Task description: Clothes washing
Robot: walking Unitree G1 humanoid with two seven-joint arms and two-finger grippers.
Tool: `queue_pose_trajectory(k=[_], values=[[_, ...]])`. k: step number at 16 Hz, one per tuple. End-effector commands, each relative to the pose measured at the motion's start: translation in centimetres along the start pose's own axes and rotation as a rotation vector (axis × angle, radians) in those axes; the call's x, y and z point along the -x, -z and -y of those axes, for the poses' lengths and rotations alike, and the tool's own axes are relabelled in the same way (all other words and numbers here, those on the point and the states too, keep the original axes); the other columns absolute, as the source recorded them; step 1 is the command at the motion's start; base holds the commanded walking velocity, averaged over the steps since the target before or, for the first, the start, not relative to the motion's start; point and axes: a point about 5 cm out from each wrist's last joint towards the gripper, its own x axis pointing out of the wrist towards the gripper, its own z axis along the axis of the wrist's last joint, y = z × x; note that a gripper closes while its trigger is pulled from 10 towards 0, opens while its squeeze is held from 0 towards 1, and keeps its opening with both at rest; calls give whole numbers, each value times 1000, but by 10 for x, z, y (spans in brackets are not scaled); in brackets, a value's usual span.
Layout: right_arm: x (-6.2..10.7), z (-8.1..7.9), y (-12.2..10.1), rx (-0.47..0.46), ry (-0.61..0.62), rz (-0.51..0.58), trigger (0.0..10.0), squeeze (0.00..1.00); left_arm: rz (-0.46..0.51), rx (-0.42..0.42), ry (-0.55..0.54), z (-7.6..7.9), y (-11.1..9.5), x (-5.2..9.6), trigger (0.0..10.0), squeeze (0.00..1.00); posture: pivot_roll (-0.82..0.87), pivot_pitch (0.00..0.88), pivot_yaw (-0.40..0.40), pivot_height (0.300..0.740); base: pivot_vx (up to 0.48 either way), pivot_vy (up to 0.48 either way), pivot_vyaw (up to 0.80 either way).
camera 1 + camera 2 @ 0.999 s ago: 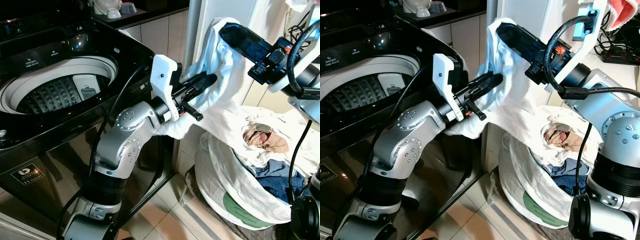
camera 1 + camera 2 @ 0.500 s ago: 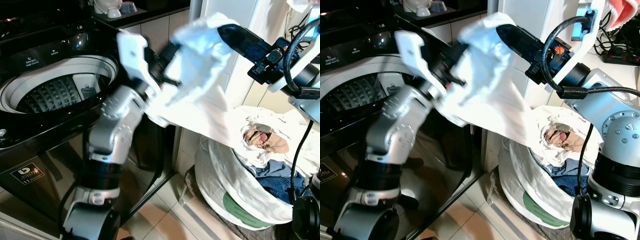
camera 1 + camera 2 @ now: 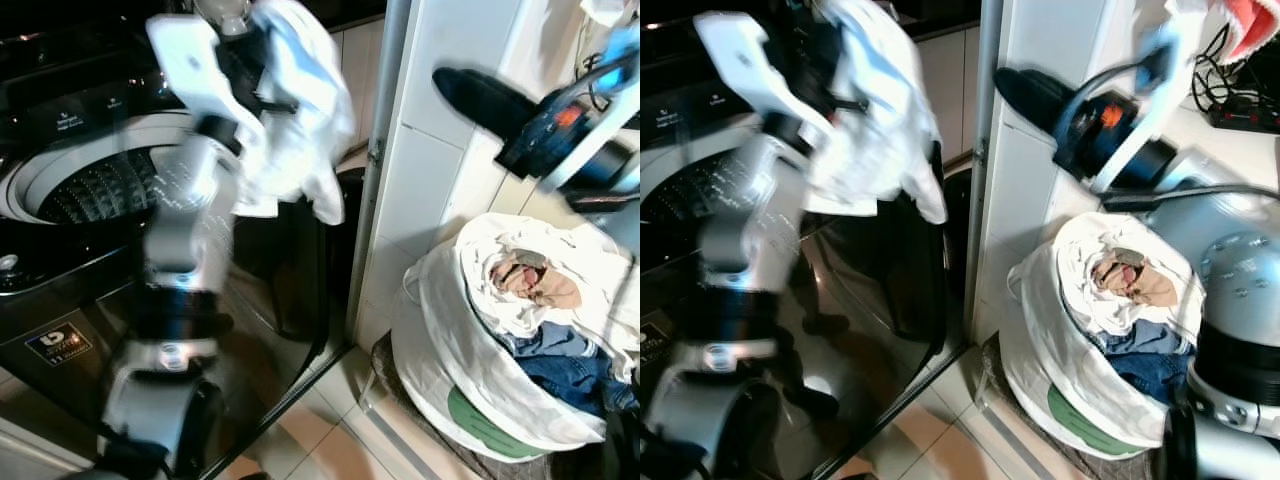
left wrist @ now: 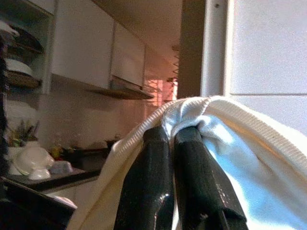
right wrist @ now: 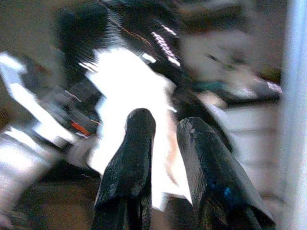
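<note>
From the head views, your left claw (image 3: 262,62) is raised above the washer (image 3: 70,190), blurred, with a white garment (image 3: 300,130) hanging from it in soft folds over the washer's glossy black front corner. The ribbed drum (image 3: 95,185) is partly hidden by the arm. Your right claw (image 3: 470,95) hovers above the round white laundry bag (image 3: 450,350), which holds crumpled white, beige and denim cloth.

In the left wrist view, the smooth black fingers (image 4: 189,163) are clenched on a ribbed hem of the garment (image 4: 259,158); its lower part is cut off.

In the right wrist view, the fingers (image 5: 136,158) stand slightly apart with nothing between them; everything beyond is smeared.
</note>
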Motion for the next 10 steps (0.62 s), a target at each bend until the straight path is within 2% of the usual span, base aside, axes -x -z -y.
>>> queue_pose_trajectory(k=[1,2,4,6,7,9,10], values=[[-2,6,4,31,78,-10,10000,0,-38,-2,5,1,1,-4,0,0,-86,0,31,740,0,0,0],[-4,12,11,52,194,-3,10000,0,-104,-18,6,-1,6,-5,10000,0,-82,0,36,740,0,0,0],[-4,8,26,61,295,19,10000,0,-186,-107,20,0,15,0,10000,0,-80,0,38,740,0,0,0],[-3,2,36,73,294,21,10000,0,-191,-169,-11,-5,18,4,10000,0,-80,0,38,740,0,0,0],[-4,2,42,87,312,-2,10000,0,-176,-123,-55,-15,15,1,10000,0,-67,0,37,740,0,0,0],[-6,3,44,78,319,-5,10000,0,-145,-173,-20,-20,7,-14,10000,0,-60,0,30,740,0,0,0],[-7,3,45,84,322,-6,10000,0,-119,-358,-42,-35,-9,-38,10000,0,-60,0,26,740,0,0,0]])
